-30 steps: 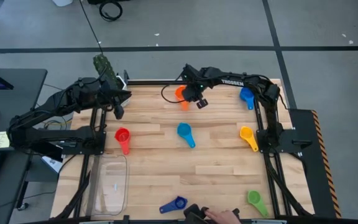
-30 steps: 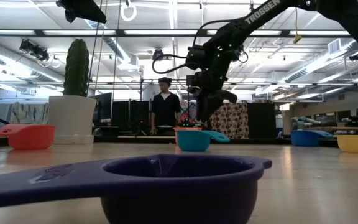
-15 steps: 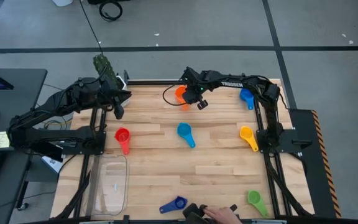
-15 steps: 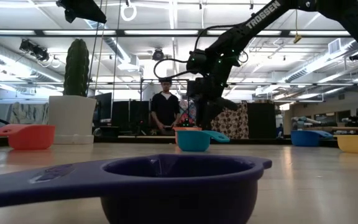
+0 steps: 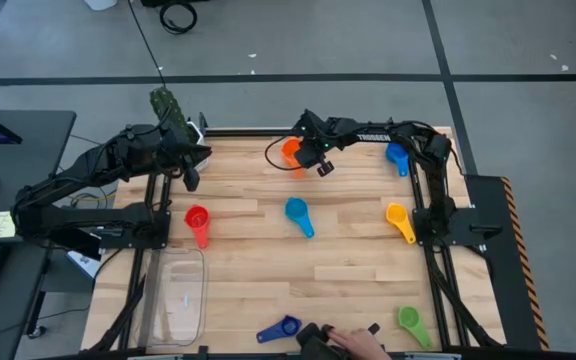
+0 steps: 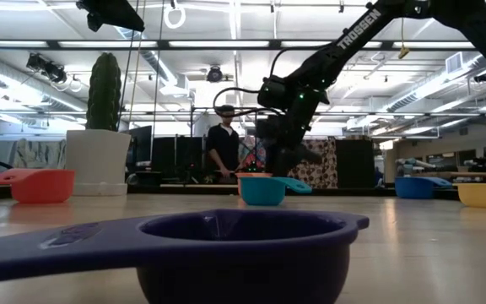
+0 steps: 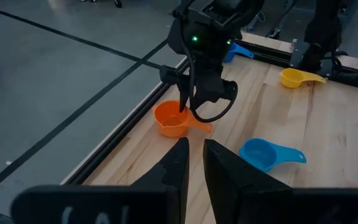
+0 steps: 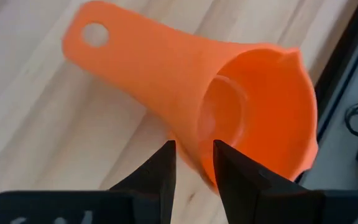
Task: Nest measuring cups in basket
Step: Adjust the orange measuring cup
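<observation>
The orange measuring cup (image 5: 289, 150) lies at the table's far edge, its handle (image 8: 98, 37) raised off the wood. My right gripper (image 8: 194, 163) is open and slants down onto the cup, one finger on each side of the cup's wall near the handle. The left wrist view shows that gripper (image 7: 184, 112) dipping to the cup's rim. Red (image 5: 198, 220), light blue (image 5: 298, 215), blue (image 5: 398, 156), yellow (image 5: 400, 221), green (image 5: 413, 322) and dark blue (image 5: 280, 328) cups lie apart on the table. The clear basket (image 5: 178, 295) sits near left. My left gripper (image 7: 193, 155) waits far left, a narrow gap between its fingers. My right gripper has its two fingers (image 8: 166, 163) on either side of the orange cup's wall (image 8: 194, 134), on the side where the handle joins. It comes from above at a slant. I cannot tell whether the fingers touch the wall. The cup rests on the table.
A white pot with a green cactus (image 5: 165, 105) stands at the far left corner. A person's hand (image 5: 353, 345) shows at the near edge beside the dark blue cup. Bare wood lies between the cups in the table's middle.
My right gripper has sunk toward the orange cup and rolled a little about its own line. The cup has kept its place.
</observation>
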Available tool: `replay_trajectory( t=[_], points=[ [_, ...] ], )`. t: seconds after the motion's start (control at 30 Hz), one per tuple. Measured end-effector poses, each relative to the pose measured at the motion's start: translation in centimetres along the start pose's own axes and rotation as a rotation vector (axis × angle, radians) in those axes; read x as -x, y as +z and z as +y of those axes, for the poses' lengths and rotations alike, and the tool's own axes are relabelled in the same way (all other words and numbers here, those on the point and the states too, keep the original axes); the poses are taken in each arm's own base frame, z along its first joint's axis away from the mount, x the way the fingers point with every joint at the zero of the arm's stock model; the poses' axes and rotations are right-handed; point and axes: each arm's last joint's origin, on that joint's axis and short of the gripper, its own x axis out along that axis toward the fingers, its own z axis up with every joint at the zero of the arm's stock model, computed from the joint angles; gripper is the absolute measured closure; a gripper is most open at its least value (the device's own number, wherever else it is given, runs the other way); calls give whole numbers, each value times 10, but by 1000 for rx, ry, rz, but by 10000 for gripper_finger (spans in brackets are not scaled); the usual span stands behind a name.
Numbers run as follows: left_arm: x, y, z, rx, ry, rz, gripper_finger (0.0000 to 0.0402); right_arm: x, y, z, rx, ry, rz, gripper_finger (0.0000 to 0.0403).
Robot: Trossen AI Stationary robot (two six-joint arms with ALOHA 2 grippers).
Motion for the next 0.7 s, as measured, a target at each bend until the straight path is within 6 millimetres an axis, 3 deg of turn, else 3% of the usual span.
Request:
replay_trajectory(
  t=[0.23, 0.4, 0.7],
  points=[
    [0, 0, 0, 0, 0, 0, 349, 0, -2, 2, -136, 20, 11, 388],
    [0, 0, 0, -1, 0, 0, 349, 0, 1, 5, -276, 40, 12, 389],
    [0, 0, 0, -1, 0, 0, 349, 10, 10, 27, -414, 206, 114, 389]
  ],
)
